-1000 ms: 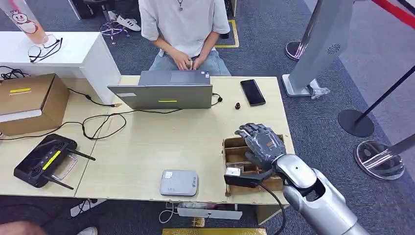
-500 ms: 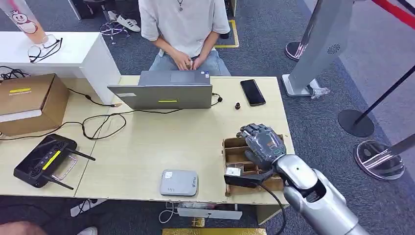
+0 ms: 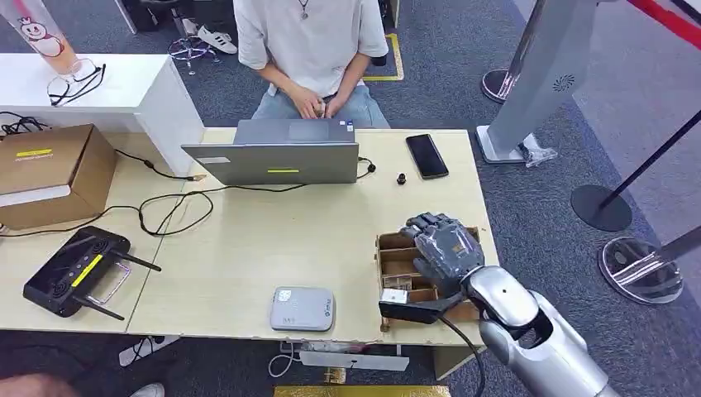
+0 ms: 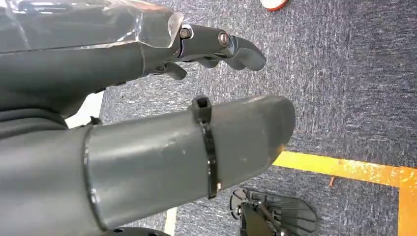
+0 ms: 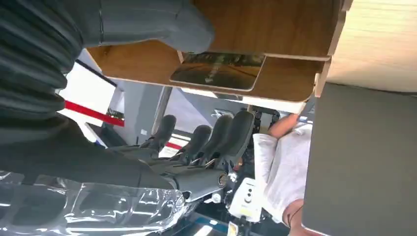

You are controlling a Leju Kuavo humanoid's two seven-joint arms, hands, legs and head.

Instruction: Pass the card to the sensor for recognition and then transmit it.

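A wooden compartment box stands at the table's front right corner. My right hand hovers over it, fingers spread, holding nothing. In the right wrist view a glossy dark card stands leaning in one wooden compartment. The thumb of that right hand is just beside the card, while the fingers stay stretched away from it. The sensor, a flat grey-white square pad, lies near the table's front edge, left of the box. My left hand hangs above carpet with thumb and fingers apart.
A person sits behind an open laptop at the far side. A black phone lies at the back right. Cables, a cardboard box and a black controller occupy the left. Stanchion bases stand on the floor to the right.
My right hand has stayed almost in place over the wooden box. Everything else on the table is as it was.
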